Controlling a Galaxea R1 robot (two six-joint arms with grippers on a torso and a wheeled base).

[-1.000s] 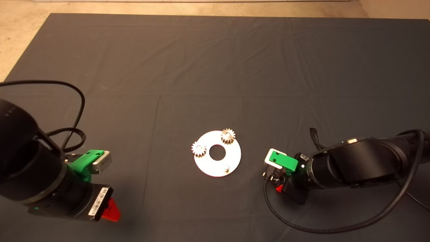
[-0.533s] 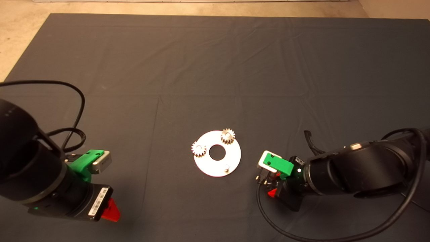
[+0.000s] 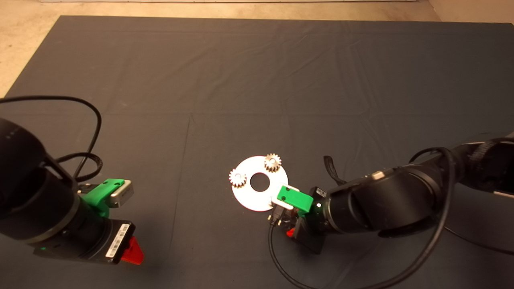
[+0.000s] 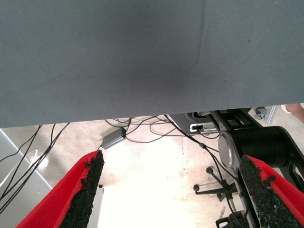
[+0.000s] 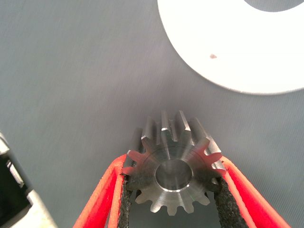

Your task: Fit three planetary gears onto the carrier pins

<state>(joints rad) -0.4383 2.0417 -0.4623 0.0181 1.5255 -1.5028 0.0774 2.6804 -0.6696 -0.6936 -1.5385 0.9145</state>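
Observation:
The round white plate (image 3: 251, 198) lies at the mat's middle, with a large central hole. Two planetary gears (image 3: 237, 178) (image 3: 272, 163) sit on carrier pins at its left and far rim. In the right wrist view a third gear (image 5: 175, 171) is held flat between the red fingers, just off the plate's bright rim (image 5: 237, 61), above the mat. My right gripper (image 5: 174, 164) is shut on it. From above, the right gripper (image 3: 289, 229) hangs at the plate's near right rim, and its green mount hides the third pin. My left gripper (image 4: 175, 190) is open and parked at the lower left (image 3: 132, 251).
Black cables loop beside both arms on the dark mat (image 3: 257, 80). The left wrist view looks past the mat's edge to a floor with cables (image 4: 142, 128) and metal stands.
The right arm has moved left along the mat's near side, carrying the gear up to the plate's near right rim. The left arm has stayed still.

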